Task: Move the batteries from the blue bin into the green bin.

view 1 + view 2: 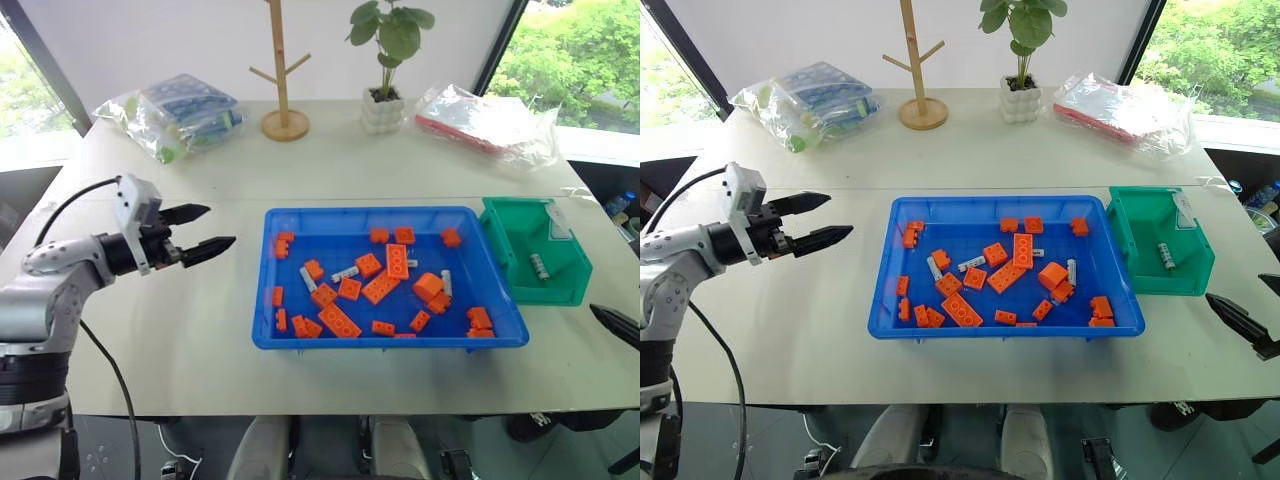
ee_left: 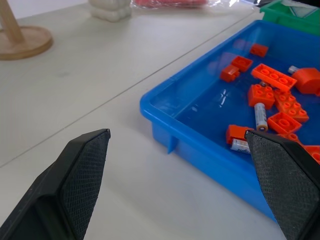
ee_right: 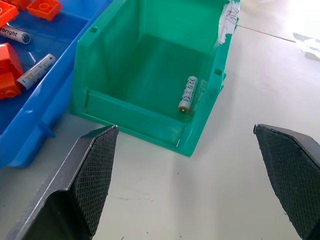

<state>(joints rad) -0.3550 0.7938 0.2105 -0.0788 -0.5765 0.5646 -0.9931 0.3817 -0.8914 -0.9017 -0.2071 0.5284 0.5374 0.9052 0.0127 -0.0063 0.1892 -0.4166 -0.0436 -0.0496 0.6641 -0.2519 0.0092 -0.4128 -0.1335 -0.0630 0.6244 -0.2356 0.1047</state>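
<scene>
White table (image 1: pixel 200 330): behind a potted plant (image 1: pixel 385 100) at its far edge, wooden branch stand (image 1: pixel 283 95) to its left, plastic bags (image 1: pixel 175 115) (image 1: pixel 490 120) on both flanks.

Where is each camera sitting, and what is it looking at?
Head cameras: look down from the head at the blue bin and green bin; left claw shows.
Left wrist camera: looks between its open fingers at the blue bin's corner.
Right wrist camera: looks between open fingers at the green bin, one battery inside.
Shared: both wrist cameras see the blue bin.
</scene>
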